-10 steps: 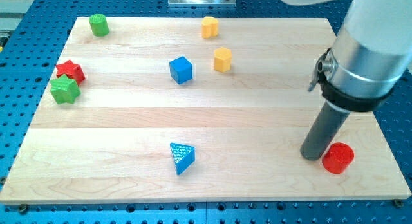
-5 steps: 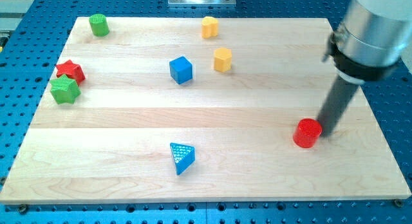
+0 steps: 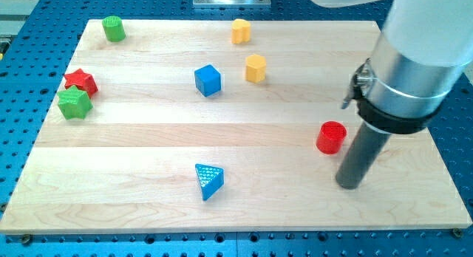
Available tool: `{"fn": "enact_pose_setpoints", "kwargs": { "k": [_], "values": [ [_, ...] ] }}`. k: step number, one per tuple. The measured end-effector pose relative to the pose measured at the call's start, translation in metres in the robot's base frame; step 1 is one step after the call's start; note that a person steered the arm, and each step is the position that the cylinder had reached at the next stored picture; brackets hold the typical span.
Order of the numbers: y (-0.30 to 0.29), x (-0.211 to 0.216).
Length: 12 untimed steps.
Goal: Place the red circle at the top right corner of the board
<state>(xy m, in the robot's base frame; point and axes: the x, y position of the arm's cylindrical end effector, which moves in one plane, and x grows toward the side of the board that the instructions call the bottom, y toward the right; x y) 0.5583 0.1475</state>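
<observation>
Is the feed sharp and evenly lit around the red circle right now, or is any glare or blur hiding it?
Camera view: the red circle is sharp, evenly lit, no glare; my tip sits just below-right of it, casting only a faint shadow on the board; the arm's upper body looks slightly soft.

Bench [image 3: 244, 142] right half: one obstacle only, the red circle [image 3: 331, 137], standing just up and to the view's left of my tip [image 3: 349, 185]. Between the red circle and the top right corner, the surface is free. Yellow blocks [image 3: 255, 68] [image 3: 241, 31] and blue cube [image 3: 208, 80] stand well to the view's left of that lane.
</observation>
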Motion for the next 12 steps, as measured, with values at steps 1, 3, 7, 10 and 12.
{"fn": "enact_pose_setpoints", "kwargs": {
  "k": [1,3,7,10,12],
  "values": [
    [-0.002,-0.041],
    [0.022,-0.131],
    [-0.019,-0.170],
    [0.065,-0.192],
    [0.080,-0.237]
  ]
}}
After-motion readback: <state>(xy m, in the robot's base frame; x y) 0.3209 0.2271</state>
